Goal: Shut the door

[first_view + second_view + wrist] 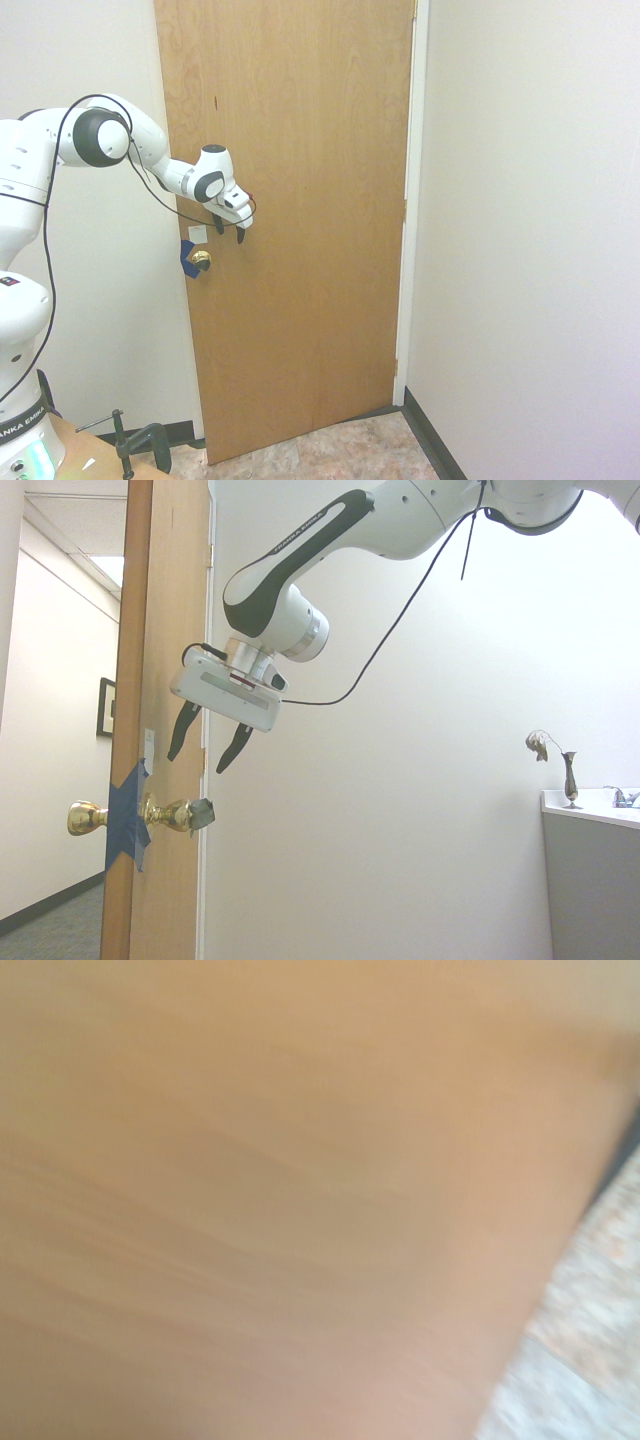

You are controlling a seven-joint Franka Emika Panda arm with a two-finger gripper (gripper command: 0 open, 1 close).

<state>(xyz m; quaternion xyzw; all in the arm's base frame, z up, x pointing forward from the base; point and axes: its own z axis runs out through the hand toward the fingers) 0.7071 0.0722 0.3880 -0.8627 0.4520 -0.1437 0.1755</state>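
Door of medium-brown wood (300, 240) stands ajar beyond the arm's far side, its brass round knob (178, 815) below the white 2-finger gripper (203, 739), spread and empty, probably placed to push.

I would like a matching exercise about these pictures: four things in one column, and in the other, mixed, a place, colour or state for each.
Column one
1. Wooden door
2. Tape around the knob's base
3. Two-finger gripper
4. Vase

Column two
A. Blue
B. On the white countertop
C. Ajar
D. Fingers spread apart, above the knob's height

Right pairs: 1-C, 2-A, 3-D, 4-B
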